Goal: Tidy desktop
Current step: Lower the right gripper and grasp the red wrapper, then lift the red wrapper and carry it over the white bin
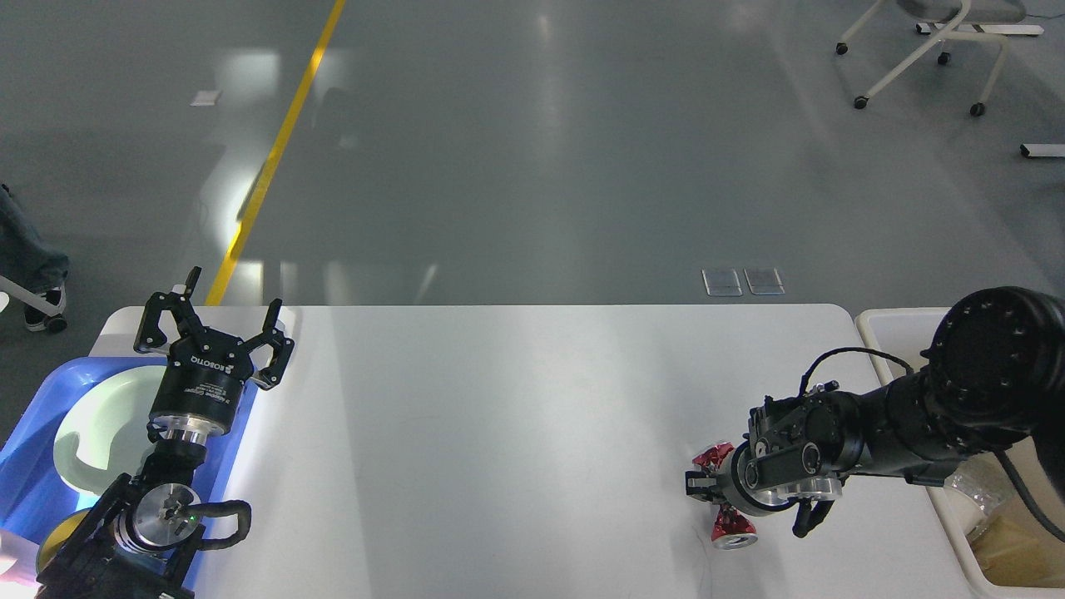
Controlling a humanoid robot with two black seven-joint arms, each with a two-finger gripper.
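The white desktop (pixel 499 433) fills the lower half of the head view. Near its right front, my right gripper (pixel 704 489) points left and is shut on a crushed red drink can (pixel 730 526). The can shows above and below the fingers, low over the tabletop. At the far left my left gripper (pixel 213 320) is held level and open, with nothing between its fingers, above the back edge of the blue tray (pixel 33 449).
The blue tray holds a pale green plate (pixel 100 424) and something yellow (pixel 56 532) at its front. A beige bin (pixel 998 532) with crumpled waste stands off the table's right edge. A wheeled chair (pixel 923 50) stands far back on the floor.
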